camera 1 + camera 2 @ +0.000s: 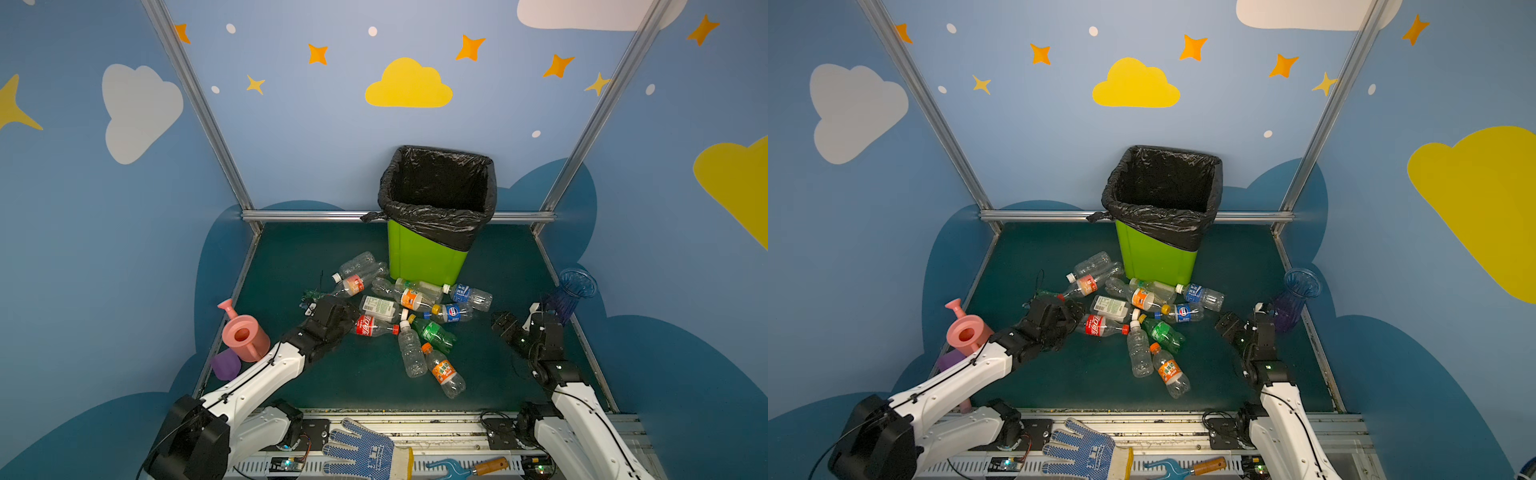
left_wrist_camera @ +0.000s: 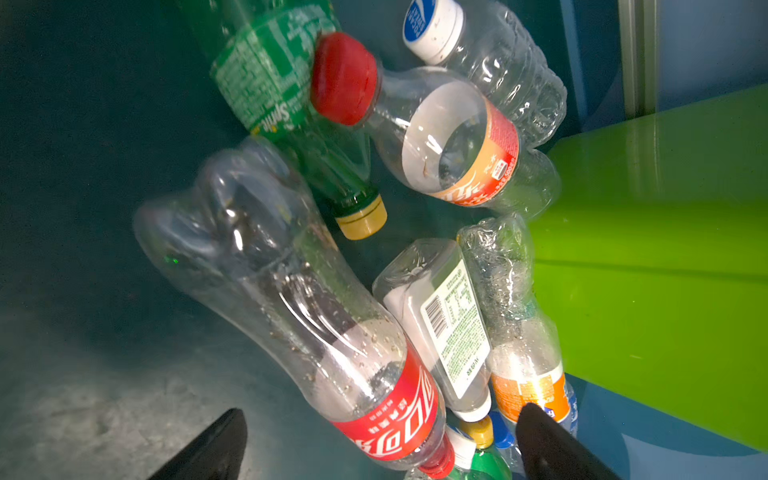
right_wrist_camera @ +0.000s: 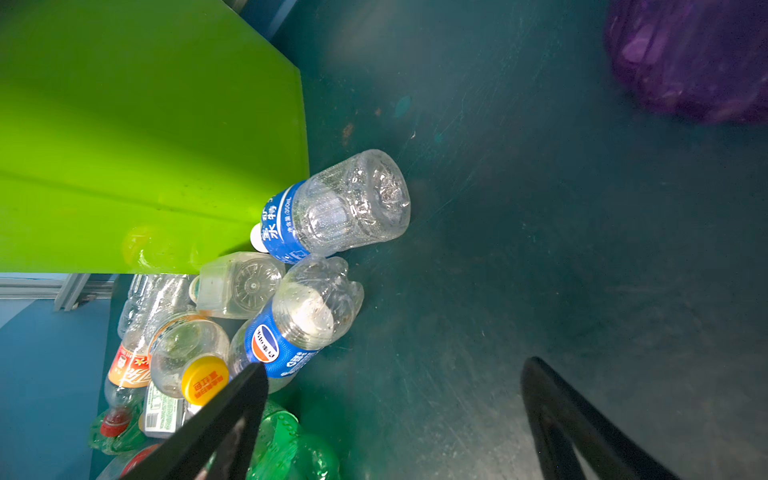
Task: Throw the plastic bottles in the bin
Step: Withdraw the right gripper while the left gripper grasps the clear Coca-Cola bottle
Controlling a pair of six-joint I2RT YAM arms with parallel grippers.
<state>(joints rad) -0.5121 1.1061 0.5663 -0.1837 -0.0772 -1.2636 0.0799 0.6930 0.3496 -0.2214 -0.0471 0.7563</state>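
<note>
Bottles [image 1: 411, 316] are heaped mid-table against the bin [image 1: 424, 262], set at the back edge. Bare table [image 1: 353, 382] is seen along front and right edges. Left gripper [image 2: 380, 417] is spread astride the red-label bottle [image 1: 368, 325]; right gripper [image 3: 395, 368] is spread, empty, beside the heap.

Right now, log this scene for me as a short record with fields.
Container: tall, black-lined lime-green plastic bin, upright at the back of the dark green mat; no bottle visible inside.
Items: clear and green plastic bottles, lying in a pile in front of the bin.
Left gripper: open, poised at the red-labelled clear bottle.
Right gripper: open, empty, beside the pile.
Bystanders: pink plastic watering can left, blue-purple ribbed vase right.
</note>
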